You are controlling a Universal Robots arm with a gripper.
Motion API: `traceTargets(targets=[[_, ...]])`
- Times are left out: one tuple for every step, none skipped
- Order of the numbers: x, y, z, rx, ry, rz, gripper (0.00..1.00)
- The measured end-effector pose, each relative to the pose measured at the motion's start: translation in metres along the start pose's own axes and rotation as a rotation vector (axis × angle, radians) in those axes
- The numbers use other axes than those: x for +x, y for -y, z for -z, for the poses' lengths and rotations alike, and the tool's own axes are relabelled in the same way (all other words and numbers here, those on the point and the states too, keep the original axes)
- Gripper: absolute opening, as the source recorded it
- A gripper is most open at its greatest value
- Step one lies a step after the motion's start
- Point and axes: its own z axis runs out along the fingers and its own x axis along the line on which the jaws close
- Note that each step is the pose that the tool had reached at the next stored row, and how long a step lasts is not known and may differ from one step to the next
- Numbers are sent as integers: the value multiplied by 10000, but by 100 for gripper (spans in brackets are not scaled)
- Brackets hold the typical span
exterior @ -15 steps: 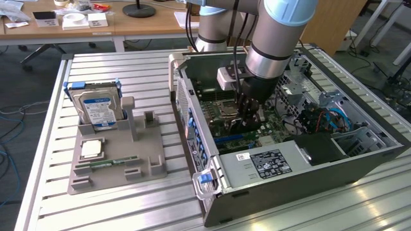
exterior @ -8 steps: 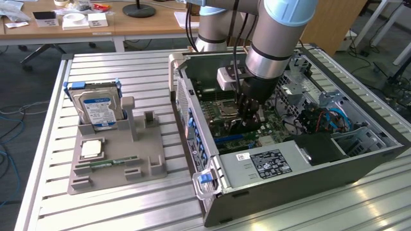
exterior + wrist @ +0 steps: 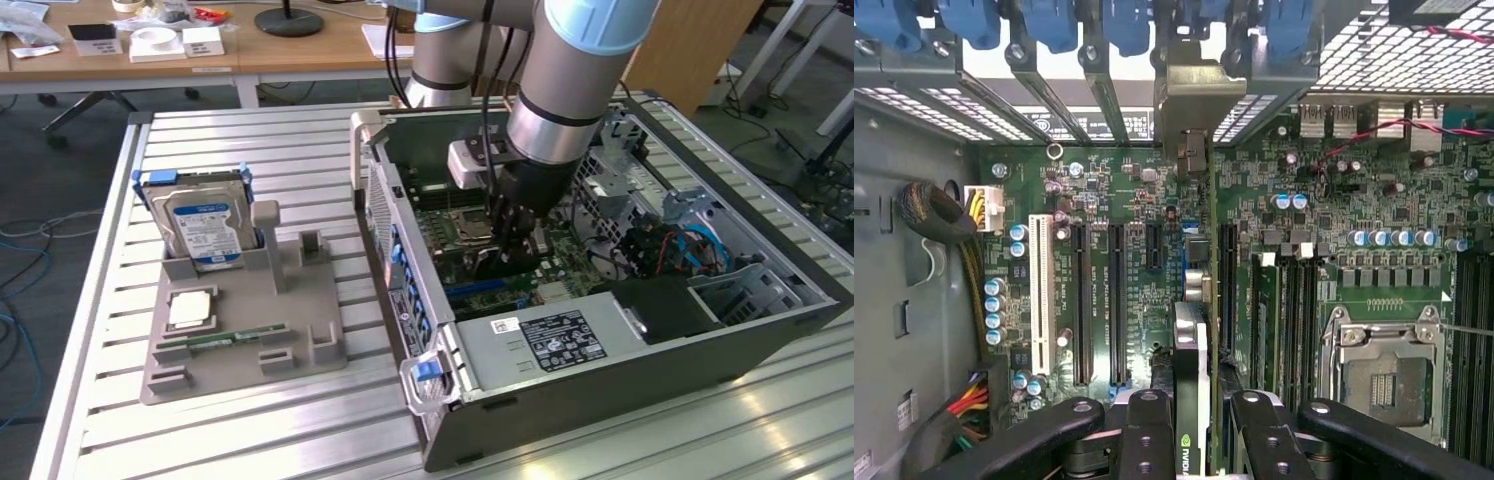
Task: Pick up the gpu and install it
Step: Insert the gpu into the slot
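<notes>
My gripper reaches down into the open computer case, just above the green motherboard. In the wrist view the gripper is shut on the gpu, which I see edge-on as a thin green card with a black block. The card stands upright over the motherboard, in line with the expansion slots. Its silver end bracket sits against the rear slot openings of the case. Whether the card's edge is in a slot is hidden.
On the slatted table at the exterior view's left, a grey fixture holds a silver hard drive, a square chip and a narrow RAM stick. Inside the case are the CPU socket, cable bundles and blue slot clips.
</notes>
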Motion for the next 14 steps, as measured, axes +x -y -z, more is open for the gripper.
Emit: traceTargets(targets=[[1, 0, 0, 0, 0, 2, 27], [5, -2, 0, -1, -2, 1, 27], [10, -2, 0, -1, -2, 0, 27], [12, -3, -2, 0, 1, -1, 27], [12, -7, -6, 0, 1, -1, 27], [13, -13, -10, 1, 0, -2, 27], [13, -19, -13, 0, -1, -3, 27], [14, -24, -15, 0, -1, -4, 27], [14, -28, -18, -1, -2, -5, 27], [14, -32, -21, 0, 0, -6, 27], [14, -35, -24, 0, -1, -6, 27], [14, -37, -27, 0, 0, -7, 27], [14, -37, -30, 1, 0, -12, 27], [14, -38, -32, 1, 0, -42, 27]])
